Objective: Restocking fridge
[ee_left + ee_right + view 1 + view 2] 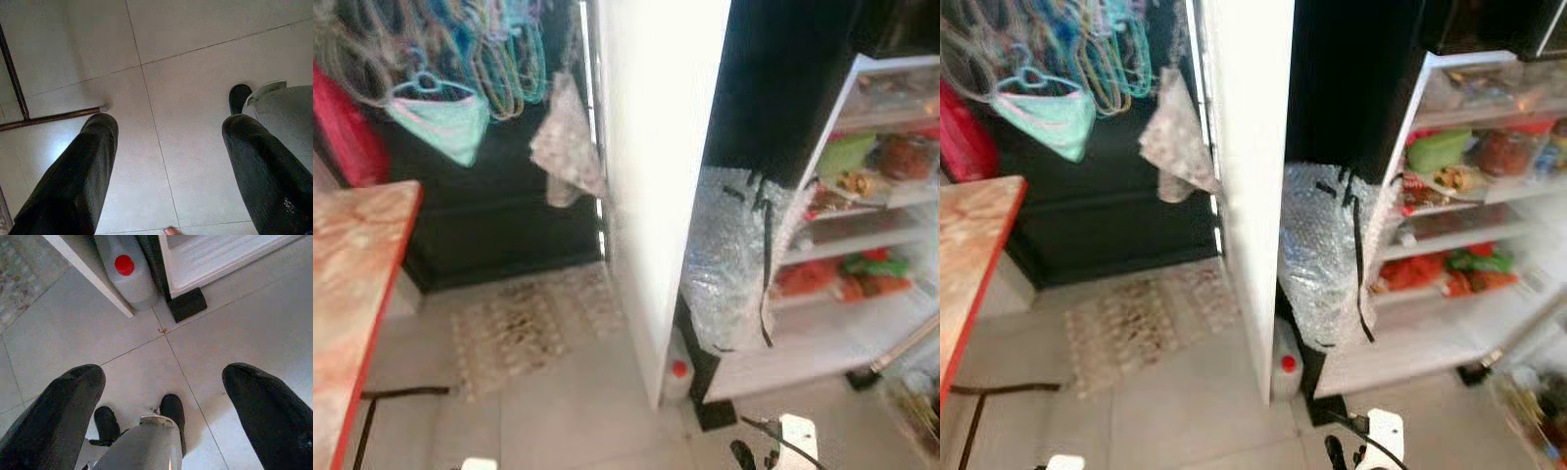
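Observation:
The fridge [862, 323] stands open at the right. Its white shelves hold a green bag [847, 154], a red jar [904, 157] and red and green packets [842, 277]. Bubble wrap [734, 255] taped with black strips covers its near side. A tall white door panel [656, 196] stands to the left of it. Both arms hang low over the tiled floor. My left gripper [166, 125] is open with nothing in it. My right gripper [164, 374] is open and empty too, near the fridge's bottom corner.
A plastic jug with a red cap [129, 276] stands on the floor between the white panel and the fridge, beside a black block [187, 304]. A red-edged marbled table [352, 294] is at the left, its metal leg [49, 117] near my left gripper. A patterned rug [529, 323] lies ahead.

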